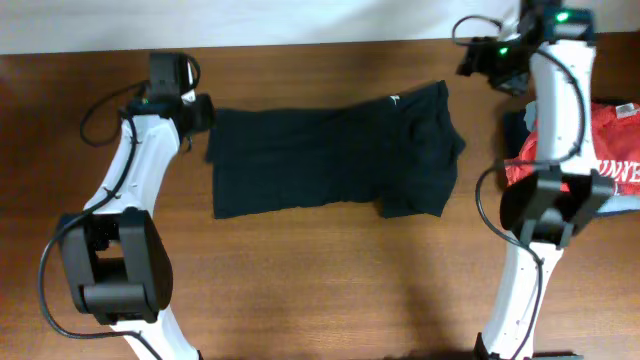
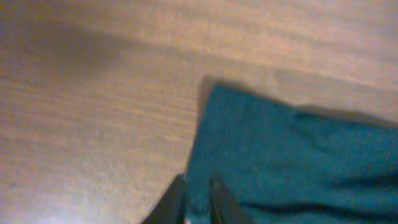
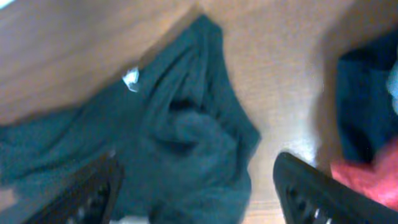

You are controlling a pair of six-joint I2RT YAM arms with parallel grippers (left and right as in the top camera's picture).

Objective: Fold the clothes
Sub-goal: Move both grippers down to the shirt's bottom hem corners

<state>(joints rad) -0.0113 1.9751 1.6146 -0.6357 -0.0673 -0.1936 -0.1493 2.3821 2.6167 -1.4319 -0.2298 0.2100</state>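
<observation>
Two dark fingers of the right gripper (image 3: 198,165) sit closest to the right wrist camera, one on each side of the view. They are spread wide, with nothing between them. Below them is the lumpy right end of the black shirt (image 1: 330,160), so I think this gripper is up in the air and not touching the cloth. The shirt lies flat in the middle of the table (image 1: 300,290), between the two arms. It is stretched out sideways, like a long band. Its left part is smooth. Its right part is wider and bunched, with a small white label (image 1: 394,100) near the top edge. It looks only partly folded to me, with more folds to do. The left gripper (image 2: 198,193) is up in the air near the shirt's left edge, close to a corner. Its two tips are very near each other, and the edge of the cloth shows in the thin gap between them. I cannot tell if they are pinching the cloth or just beside it. An edge near a corner is a good spot to grab for a neat fold, so that may be why it is there. A red shirt (image 1: 620,150) lies at the far right of the table, apart from the black one and partly hidden by the right arm (image 1: 555,110).
</observation>
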